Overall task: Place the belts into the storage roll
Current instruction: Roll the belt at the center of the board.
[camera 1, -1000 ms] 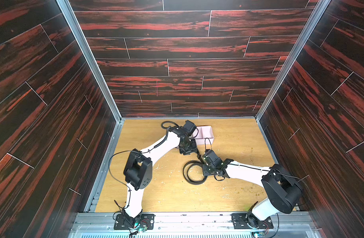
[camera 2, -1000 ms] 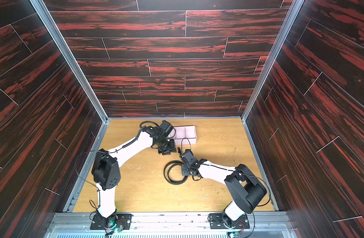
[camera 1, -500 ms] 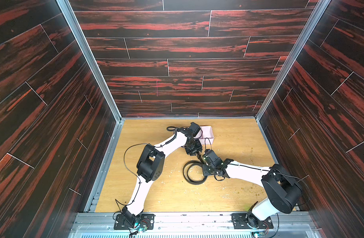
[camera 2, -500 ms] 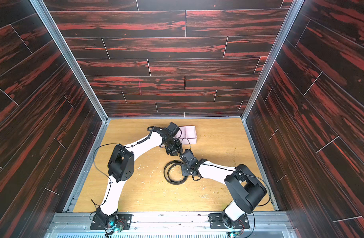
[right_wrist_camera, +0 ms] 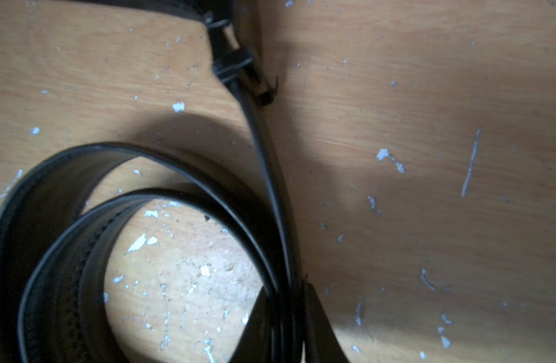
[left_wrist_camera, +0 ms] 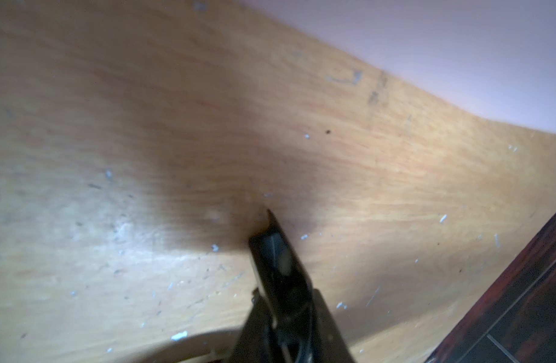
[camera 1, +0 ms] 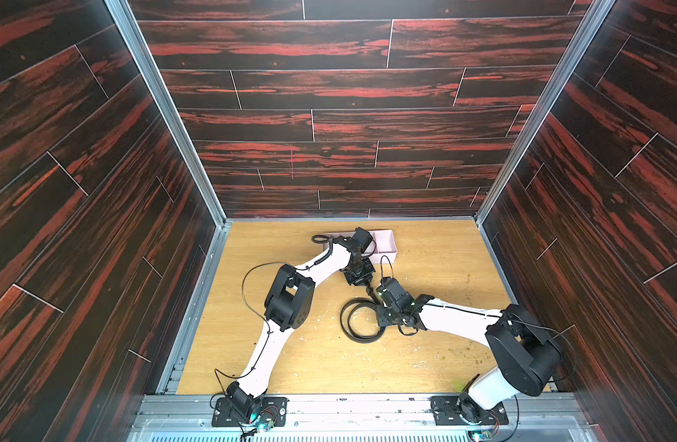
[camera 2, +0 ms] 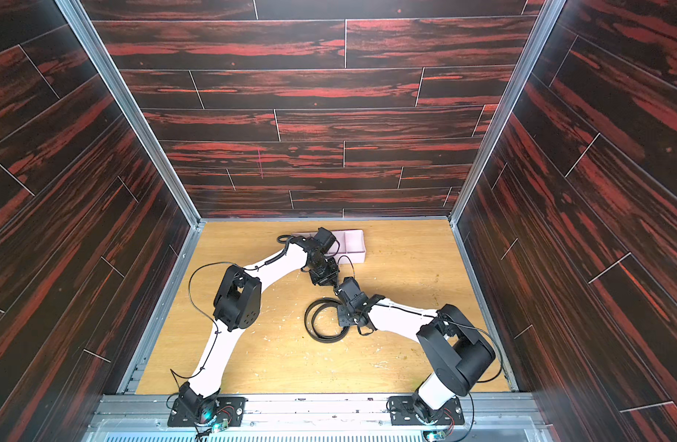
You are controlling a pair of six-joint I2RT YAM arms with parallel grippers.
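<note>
A black belt (camera 1: 358, 335) (camera 2: 321, 336) lies in a loose coil on the wooden floor in both top views. My right gripper (camera 1: 381, 314) (right_wrist_camera: 289, 317) is shut on the stacked layers at the coil's right side. From there a strand (right_wrist_camera: 264, 151) runs to the buckle end (right_wrist_camera: 235, 63). My left gripper (camera 1: 366, 285) (left_wrist_camera: 286, 301) is shut on that end, and a short black piece (left_wrist_camera: 275, 251) sticks out past its fingers. The pink storage roll (camera 1: 386, 245) (camera 2: 354, 245) sits just behind the left wrist, and its left part is hidden by the arm.
Dark red panelled walls (camera 1: 329, 114) close in the floor on three sides. The two wrists nearly touch at mid-floor. A thin black cable (camera 1: 386, 264) loops up between them. Bare scuffed wood (camera 1: 444, 275) lies to the right and front.
The left arm swung its elbow rightward and brought its gripper down from beside the storage roll to the belt's end, then closed on it. The right arm and the coil stayed put.
</note>
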